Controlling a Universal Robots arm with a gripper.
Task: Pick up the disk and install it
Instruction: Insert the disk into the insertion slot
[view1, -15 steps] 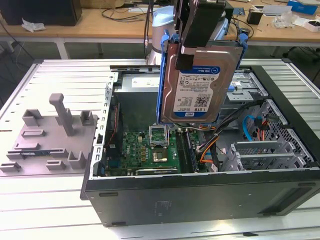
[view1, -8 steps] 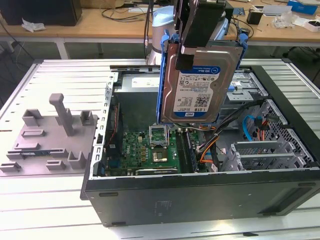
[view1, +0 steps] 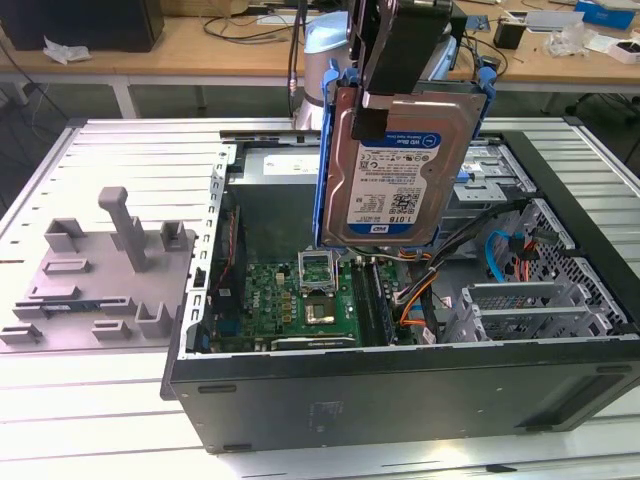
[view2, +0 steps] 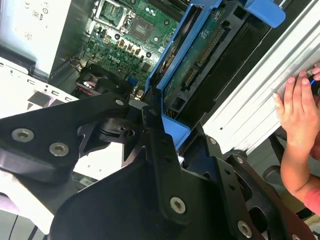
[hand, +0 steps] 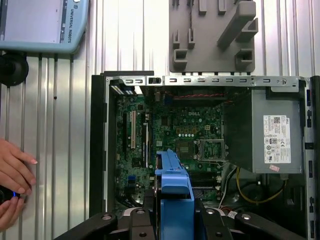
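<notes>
The disk (view1: 392, 170), a silver-grey hard drive with a white-and-blue label in a blue plastic bracket, hangs upright above the open computer case (view1: 400, 385). My gripper (view1: 385, 92) is shut on its upper end, with one black finger lying across the labelled face. The disk's lower edge is over the motherboard (view1: 310, 300), clear of it. In the second wrist view the disk's circuit-board side and blue bracket (view2: 200, 55) run out from between my black fingers (view2: 162, 155). Seen edge-on in the first wrist view, the blue bracket (hand: 174, 182) sits between the gripper (hand: 174, 212) fingers.
A grey power supply (hand: 277, 135) fills one corner of the case, and a metal drive cage (view1: 540, 310) stands at the exterior view's right. A grey fixture plate (view1: 100, 270) lies beside the case. A person's hand (view2: 300, 105) (hand: 12, 170) rests on the ribbed table near a pendant (hand: 40, 25).
</notes>
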